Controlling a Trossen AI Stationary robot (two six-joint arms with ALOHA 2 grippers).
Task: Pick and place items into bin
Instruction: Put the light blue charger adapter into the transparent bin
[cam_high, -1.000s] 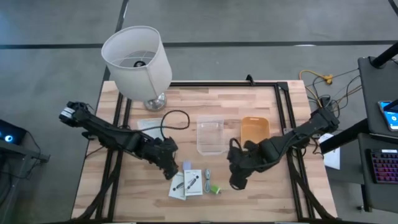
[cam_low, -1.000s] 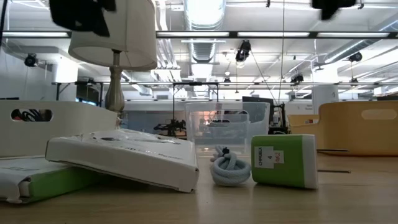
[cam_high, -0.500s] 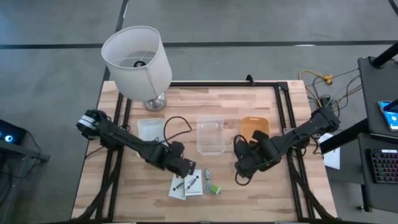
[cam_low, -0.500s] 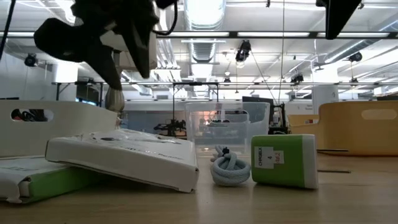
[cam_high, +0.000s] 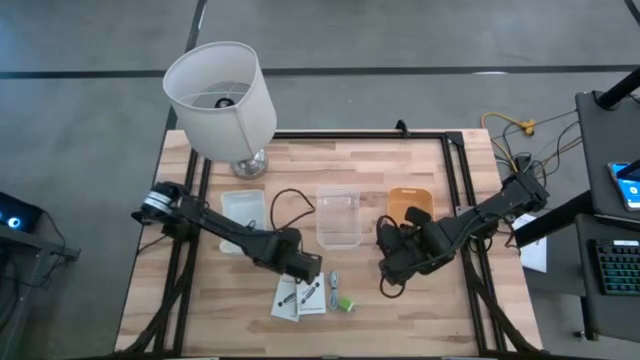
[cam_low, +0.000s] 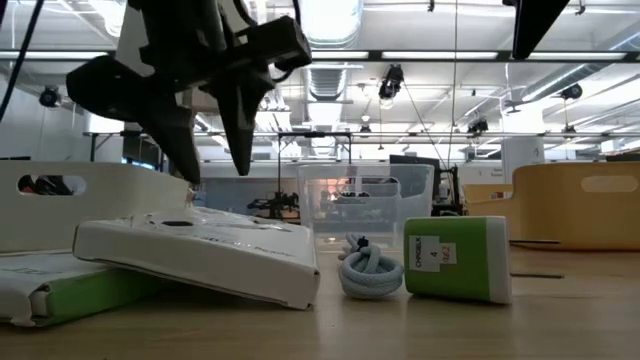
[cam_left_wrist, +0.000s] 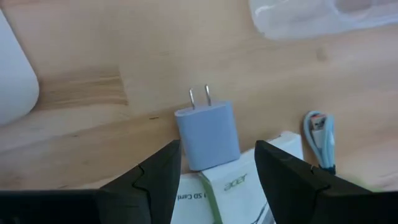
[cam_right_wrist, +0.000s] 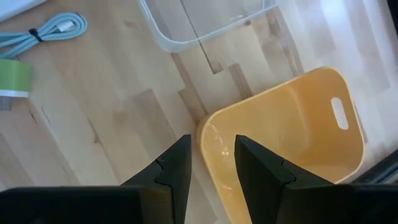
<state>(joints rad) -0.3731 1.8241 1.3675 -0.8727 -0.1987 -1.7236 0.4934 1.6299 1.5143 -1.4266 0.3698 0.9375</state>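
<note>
Near the table's front edge lie two flat white packets (cam_high: 298, 297) (cam_low: 200, 250), one leaning on the other. Beside them lie a pale coiled cable (cam_high: 333, 284) (cam_low: 368, 270) and a small green piece (cam_high: 346, 303) (cam_low: 455, 258). A blue-grey plug piece (cam_left_wrist: 207, 134) lies flat on the wood against a packet's far edge. My left gripper (cam_high: 308, 268) (cam_low: 217, 176) (cam_left_wrist: 216, 146) hovers open over that piece, a finger on either side, touching nothing. My right gripper (cam_high: 388, 272) (cam_right_wrist: 212, 140) is open, high above the table right of the items.
Three bins stand in a row mid-table: white (cam_high: 243, 208), clear (cam_high: 338, 215) and orange (cam_high: 408, 207) (cam_right_wrist: 280, 143). A big white lamp (cam_high: 220, 90) stands at the far left, and my left arm's black cable (cam_high: 285, 195) loops between the white and clear bins. Bare wood lies right of the items.
My left gripper has moved toward the table's right and down, from left of the packets to just over the blue-grey piece. My right gripper has drawn back a little toward the far edge. The items have stayed where they were.
</note>
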